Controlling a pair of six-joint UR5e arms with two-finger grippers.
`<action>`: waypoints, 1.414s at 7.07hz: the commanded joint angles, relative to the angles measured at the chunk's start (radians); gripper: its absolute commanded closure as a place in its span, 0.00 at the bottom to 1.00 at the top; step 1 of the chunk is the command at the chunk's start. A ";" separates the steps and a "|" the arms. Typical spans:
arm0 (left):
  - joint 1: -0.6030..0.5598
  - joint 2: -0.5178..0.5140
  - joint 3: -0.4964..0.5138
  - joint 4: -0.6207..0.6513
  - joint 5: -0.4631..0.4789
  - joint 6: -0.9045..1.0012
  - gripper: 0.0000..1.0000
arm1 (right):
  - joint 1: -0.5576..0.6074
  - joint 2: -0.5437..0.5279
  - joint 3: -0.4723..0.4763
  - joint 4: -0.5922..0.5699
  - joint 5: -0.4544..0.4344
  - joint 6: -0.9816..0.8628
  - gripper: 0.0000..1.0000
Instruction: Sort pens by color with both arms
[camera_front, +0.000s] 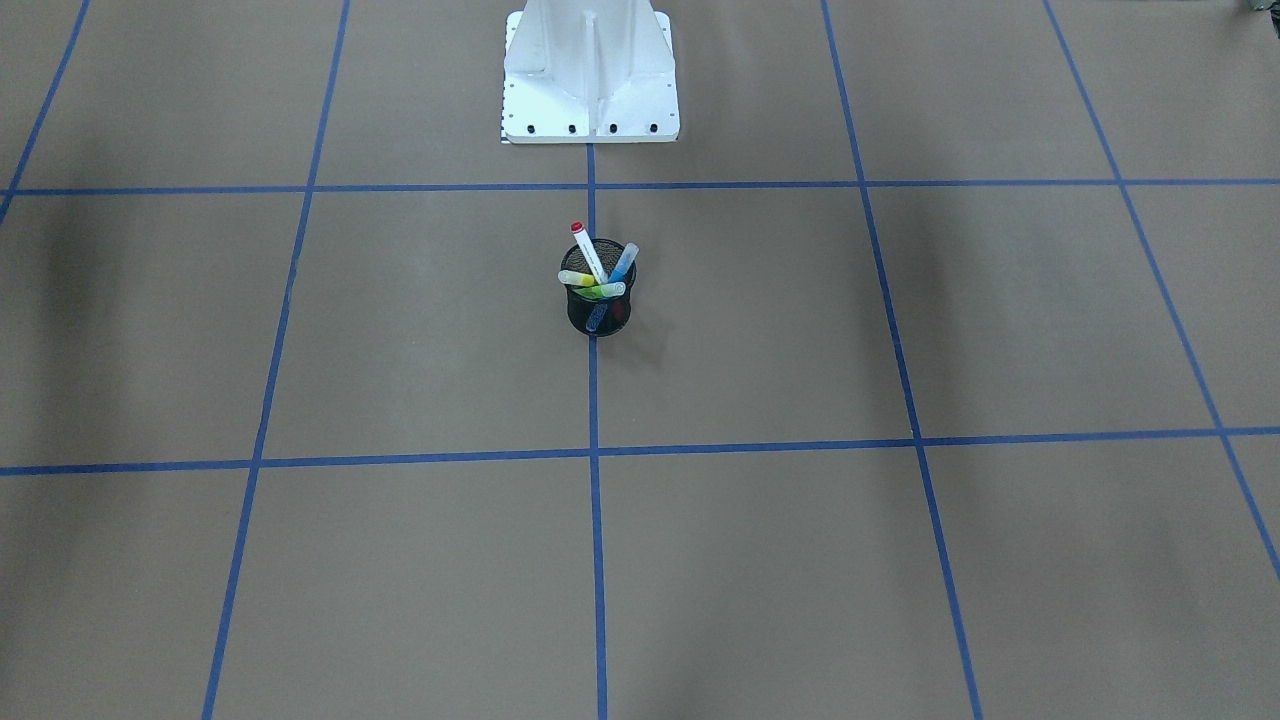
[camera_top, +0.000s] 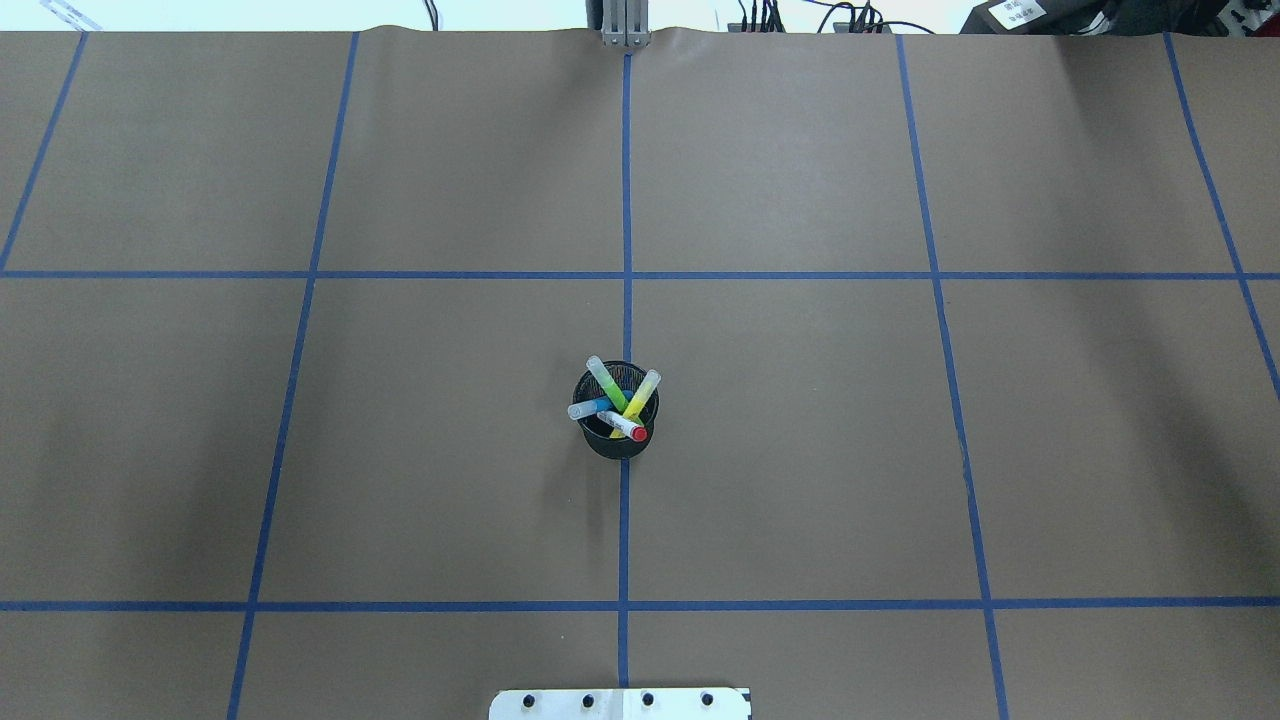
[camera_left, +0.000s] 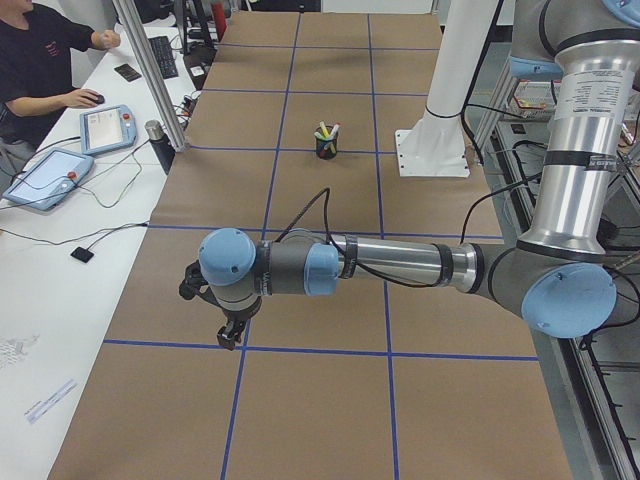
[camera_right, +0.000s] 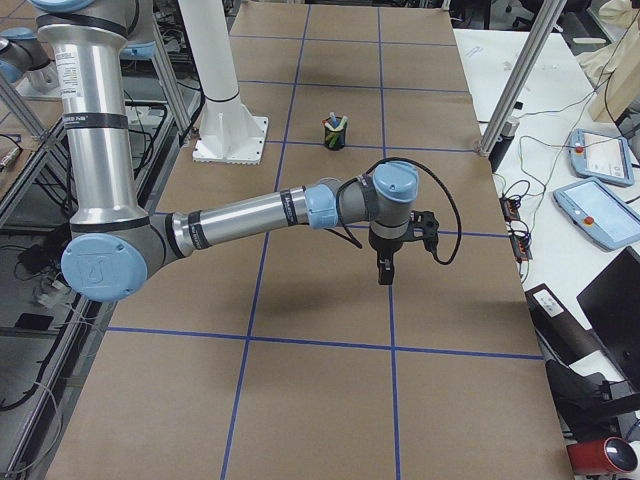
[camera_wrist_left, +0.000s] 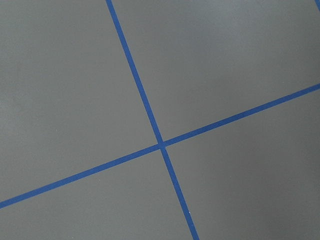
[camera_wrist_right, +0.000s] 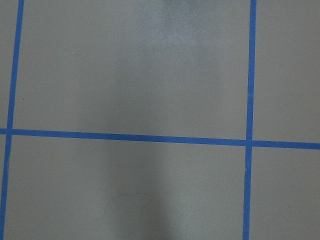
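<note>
Four pens stand in a black mesh cup (camera_front: 597, 312) (camera_top: 615, 443) at the table's middle, on the centre tape line. They are a white pen with a red cap (camera_front: 587, 249) (camera_top: 627, 428), a blue pen (camera_front: 624, 262) (camera_top: 589, 408), a green pen (camera_front: 609, 291) (camera_top: 607, 386) and a yellow pen (camera_front: 573, 278) (camera_top: 645, 390). My left gripper (camera_left: 232, 335) hangs over bare table far from the cup. My right gripper (camera_right: 385, 272) hangs likewise at the other end. Each shows only in a side view, so I cannot tell open from shut. Both wrist views hold only brown paper and blue tape.
The white base pedestal (camera_front: 590, 90) (camera_top: 620, 703) stands at the robot's edge behind the cup. Blue tape divides the brown table into squares. A person (camera_left: 40, 70) sits at a side table with tablets (camera_left: 105, 128); an aluminium post (camera_left: 150, 75) stands at that edge.
</note>
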 joint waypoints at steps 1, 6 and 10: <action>0.000 0.000 -0.002 0.002 0.002 0.000 0.01 | 0.000 0.002 0.007 -0.001 0.000 0.005 0.01; 0.000 0.000 -0.002 0.003 0.000 -0.005 0.01 | -0.136 0.186 0.012 -0.014 -0.045 0.125 0.01; 0.002 0.000 -0.002 0.008 0.000 -0.021 0.01 | -0.357 0.320 0.095 0.028 -0.025 0.213 0.02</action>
